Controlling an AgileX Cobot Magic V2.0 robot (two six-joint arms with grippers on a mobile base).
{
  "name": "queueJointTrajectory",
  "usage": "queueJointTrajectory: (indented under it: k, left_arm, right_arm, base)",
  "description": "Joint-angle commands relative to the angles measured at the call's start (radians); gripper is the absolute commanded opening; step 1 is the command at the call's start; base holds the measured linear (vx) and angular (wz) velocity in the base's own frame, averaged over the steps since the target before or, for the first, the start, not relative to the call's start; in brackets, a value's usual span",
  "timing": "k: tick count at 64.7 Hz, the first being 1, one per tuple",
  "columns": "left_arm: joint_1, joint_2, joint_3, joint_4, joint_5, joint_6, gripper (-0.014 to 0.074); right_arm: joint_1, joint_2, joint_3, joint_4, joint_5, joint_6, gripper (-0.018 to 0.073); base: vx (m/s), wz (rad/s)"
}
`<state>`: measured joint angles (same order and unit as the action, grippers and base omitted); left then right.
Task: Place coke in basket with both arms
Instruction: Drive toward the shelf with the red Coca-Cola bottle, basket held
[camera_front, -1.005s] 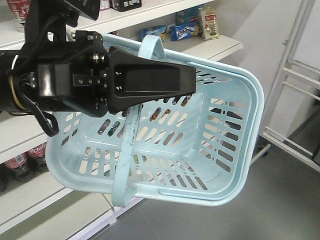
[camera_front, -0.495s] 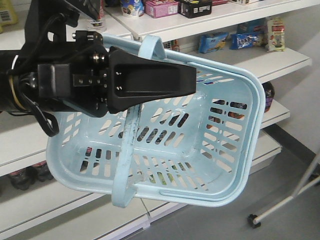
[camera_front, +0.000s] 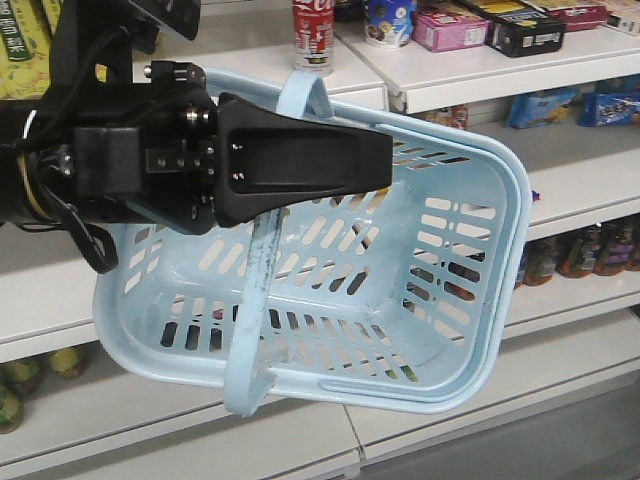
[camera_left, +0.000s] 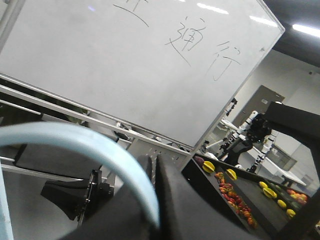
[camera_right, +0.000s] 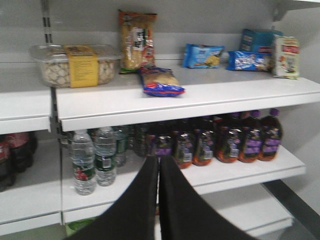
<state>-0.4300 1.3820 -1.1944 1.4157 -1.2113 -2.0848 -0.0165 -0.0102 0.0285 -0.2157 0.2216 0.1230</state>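
The pale blue basket (camera_front: 470, 300) hangs tilted in the front view, empty inside. One of its hoop handles (camera_front: 255, 300) runs through the black wedge of my left gripper (camera_front: 386, 160). In the left wrist view that handle (camera_left: 75, 142) curves in between the closed jaws of the left gripper (camera_left: 156, 161). The coke (camera_front: 313, 32), red with white script and a pale band, stands on the top shelf behind the basket. My right gripper (camera_right: 159, 160) is shut with nothing in it and points at a shelf of bottles.
White store shelves (camera_front: 560, 180) fill the background with boxes and snack packs (camera_front: 450, 25). In the right wrist view stand water bottles (camera_right: 84, 162), dark juice bottles (camera_right: 227, 142), a snack tub (camera_right: 75, 65) and dark cola bottles (camera_right: 10, 160). A whiteboard (camera_left: 125, 60) faces the left wrist.
The shelves have slid to the right across the front view, and the coke on the top shelf has come clear of the left gripper. The basket stays in the left gripper in the same pose.
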Motion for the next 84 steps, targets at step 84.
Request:
queueJointTrajectory:
  k: [84]
  left_arm:
    - [-0.003,-0.035,-0.029,-0.099,-0.17,0.007,-0.0006]
  right_arm:
    - [-0.001,-0.018,0.009,-0.009,-0.072,-0.008,-0.0005]
  base:
    - [0.09,0.21]
